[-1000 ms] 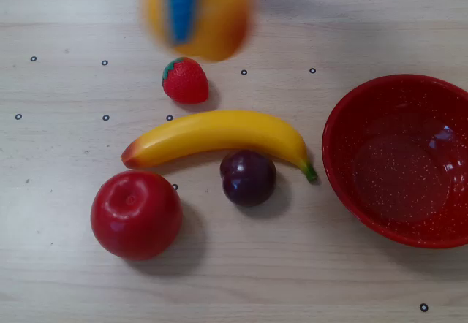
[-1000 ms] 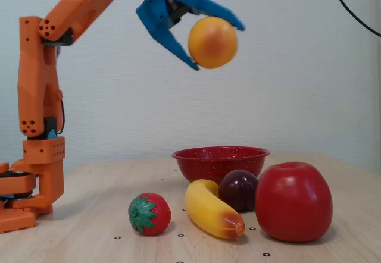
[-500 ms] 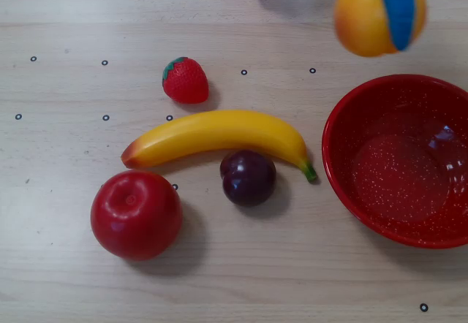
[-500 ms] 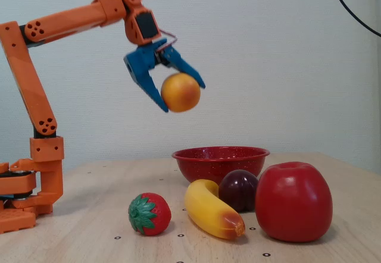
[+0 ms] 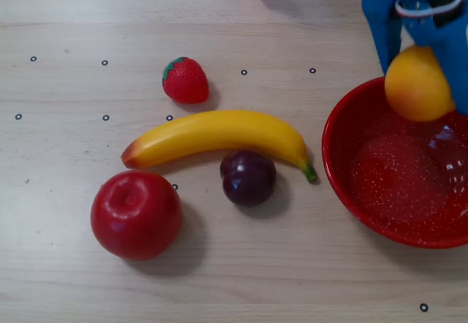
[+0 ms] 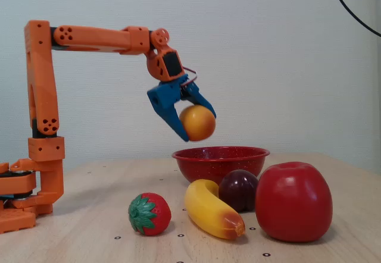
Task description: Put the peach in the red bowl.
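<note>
In the fixed view, just left of frame centre, the blue gripper (image 6: 199, 123) hangs in the air with its fingers (image 6: 172, 117) clamped around the peach (image 6: 197, 122), which sits low between the fingertips, above and clear of the red bowl (image 6: 220, 159). In the overhead view the peach (image 5: 417, 84) shows at the upper right, over the bowl's (image 5: 351, 191) upper rim. The strawberry (image 5: 186, 80), banana (image 5: 219, 134), plum (image 5: 249, 177) and red apple (image 5: 137, 214) lie on the table (image 5: 73, 279), left of the bowl.
</note>
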`<state>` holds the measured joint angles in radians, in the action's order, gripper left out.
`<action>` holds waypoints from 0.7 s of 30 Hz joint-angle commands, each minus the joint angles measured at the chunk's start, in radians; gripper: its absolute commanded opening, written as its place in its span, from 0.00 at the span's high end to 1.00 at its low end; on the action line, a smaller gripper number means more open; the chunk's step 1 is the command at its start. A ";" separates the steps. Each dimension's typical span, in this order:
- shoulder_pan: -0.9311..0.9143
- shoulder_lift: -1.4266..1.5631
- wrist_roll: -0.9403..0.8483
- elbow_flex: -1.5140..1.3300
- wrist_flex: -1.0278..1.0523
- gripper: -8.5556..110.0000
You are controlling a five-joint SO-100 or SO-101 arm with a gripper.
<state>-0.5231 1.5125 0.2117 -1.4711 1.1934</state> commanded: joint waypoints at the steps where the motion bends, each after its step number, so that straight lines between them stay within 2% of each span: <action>1: -0.014 0.011 0.023 0.044 -0.037 0.65; 13: 0.018 -0.100 0.055 0.038 -0.141 0.57; 15: 0.023 -0.101 0.049 0.057 -0.153 0.59; 21: 0.063 -0.058 0.017 0.133 -0.189 0.78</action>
<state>-0.5246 1.3545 0.2485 -1.4419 1.0324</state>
